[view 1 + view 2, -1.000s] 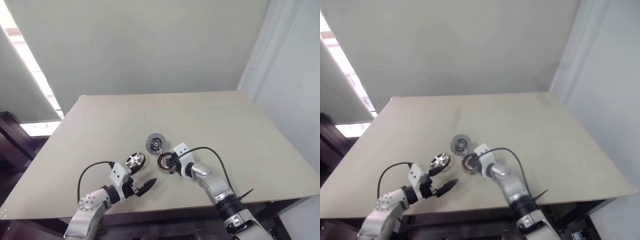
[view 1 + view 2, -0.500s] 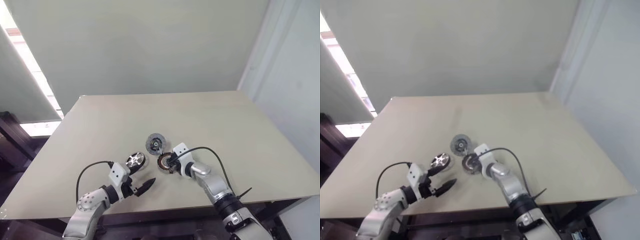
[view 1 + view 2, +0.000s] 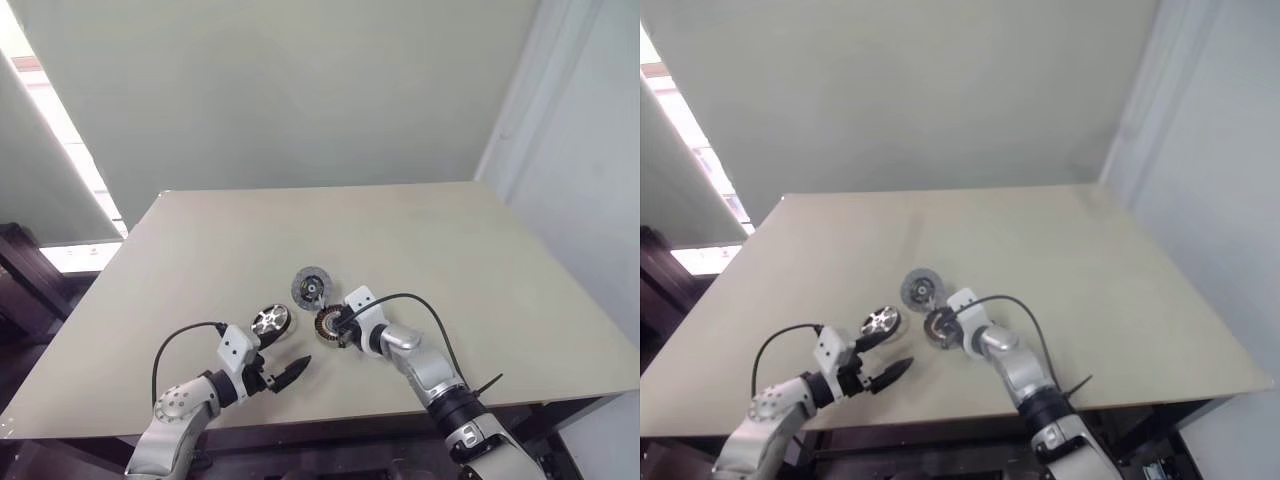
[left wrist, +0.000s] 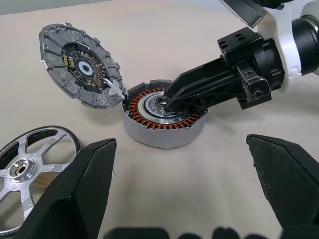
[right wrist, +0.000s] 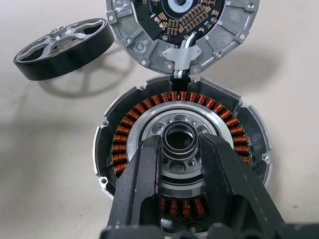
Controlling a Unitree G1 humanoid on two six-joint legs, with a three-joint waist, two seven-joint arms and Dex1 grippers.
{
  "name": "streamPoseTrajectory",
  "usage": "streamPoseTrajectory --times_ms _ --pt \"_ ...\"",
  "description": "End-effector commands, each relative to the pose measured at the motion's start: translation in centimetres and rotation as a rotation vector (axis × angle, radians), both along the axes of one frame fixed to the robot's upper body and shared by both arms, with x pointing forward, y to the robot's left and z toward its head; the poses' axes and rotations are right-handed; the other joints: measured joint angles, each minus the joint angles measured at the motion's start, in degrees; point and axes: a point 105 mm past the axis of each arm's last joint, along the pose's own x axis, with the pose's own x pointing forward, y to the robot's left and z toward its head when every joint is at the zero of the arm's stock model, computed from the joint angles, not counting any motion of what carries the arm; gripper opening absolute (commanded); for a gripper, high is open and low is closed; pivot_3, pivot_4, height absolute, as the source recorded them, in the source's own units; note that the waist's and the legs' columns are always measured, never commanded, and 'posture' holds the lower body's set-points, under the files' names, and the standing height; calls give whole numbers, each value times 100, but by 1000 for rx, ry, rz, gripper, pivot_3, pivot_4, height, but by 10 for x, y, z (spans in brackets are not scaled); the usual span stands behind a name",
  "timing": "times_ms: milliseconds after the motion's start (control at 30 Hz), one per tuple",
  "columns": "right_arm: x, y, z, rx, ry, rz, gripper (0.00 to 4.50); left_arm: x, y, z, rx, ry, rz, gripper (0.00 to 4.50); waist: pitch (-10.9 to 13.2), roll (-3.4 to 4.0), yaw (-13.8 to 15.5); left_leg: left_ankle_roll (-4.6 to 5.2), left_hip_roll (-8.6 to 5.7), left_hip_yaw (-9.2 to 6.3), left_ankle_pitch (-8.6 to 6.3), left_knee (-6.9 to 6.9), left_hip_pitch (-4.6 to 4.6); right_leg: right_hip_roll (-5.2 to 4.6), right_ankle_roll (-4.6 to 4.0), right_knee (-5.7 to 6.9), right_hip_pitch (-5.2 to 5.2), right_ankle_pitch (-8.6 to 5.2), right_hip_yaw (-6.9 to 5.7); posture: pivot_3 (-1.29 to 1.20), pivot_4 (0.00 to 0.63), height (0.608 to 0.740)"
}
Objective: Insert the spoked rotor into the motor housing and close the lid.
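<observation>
The motor housing (image 5: 124, 144), with copper windings around a silver centre, lies on the tan table (image 3: 450, 250). My right gripper (image 5: 180, 144) is shut on its central hub, one finger on each side. The lid (image 4: 82, 64) stands tilted open behind the housing, joined to its rim by a small bracket. Left of the housing the spoked rotor (image 3: 270, 320) lies tilted on the table. My left gripper (image 3: 280, 357) hovers open just in front of the rotor and holds nothing.
The table's front edge (image 3: 330, 415) runs close under both arms. A black cable (image 3: 415, 300) loops over my right wrist. A pale wall (image 3: 300, 90) rises behind the table, and its left edge drops to a dark floor.
</observation>
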Motion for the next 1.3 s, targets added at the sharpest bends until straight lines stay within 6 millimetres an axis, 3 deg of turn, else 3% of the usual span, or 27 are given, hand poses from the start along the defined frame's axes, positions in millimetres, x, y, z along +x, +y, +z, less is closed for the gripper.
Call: streamPoseTrajectory --times_ms 33,567,600,867,900,1167,1267,1300 --pt "6 5 14 15 -46 9 801 4 3 11 4 -52 8 4500 0 0 0 0 0 0 0 0 0 0 0 0 0 0 0 0 0 740" --pt "6 5 12 0 -32 11 801 4 2 11 4 -56 5 4500 0 0 -1 0 0 0 0 0 0 0 0 0 0 0 0 0 0 740" --pt "6 5 12 3 -33 10 1539 4 2 11 4 -57 4 4500 0 0 -1 0 0 0 0 0 0 0 0 0 0 0 0 0 0 740" --pt "6 7 18 35 -38 8 4306 5 2 11 7 -58 2 4500 -1 1 -1 0 0 0 0 0 0 0 1 0 0 1 1 0 0 740" --pt "7 8 21 47 -47 7 4460 5 2 11 8 -58 2 4500 -1 1 1 0 0 -1 0 -1 1 0 1 0 0 1 0 0 0 740" --pt "5 9 36 101 -74 17 4460 5 2 11 9 -59 0 4500 0 1 0 0 0 -3 0 -1 0 0 2 0 0 1 -1 0 0 740" --pt "3 9 38 107 -78 21 3885 5 2 11 9 -59 -1 4500 0 1 1 0 0 -3 0 -1 -1 0 2 0 0 1 -1 0 0 740" --pt "3 9 37 104 -82 17 3485 5 2 11 9 -59 -2 4500 0 1 0 0 0 -2 0 -1 -1 0 2 0 0 1 -1 0 0 740"
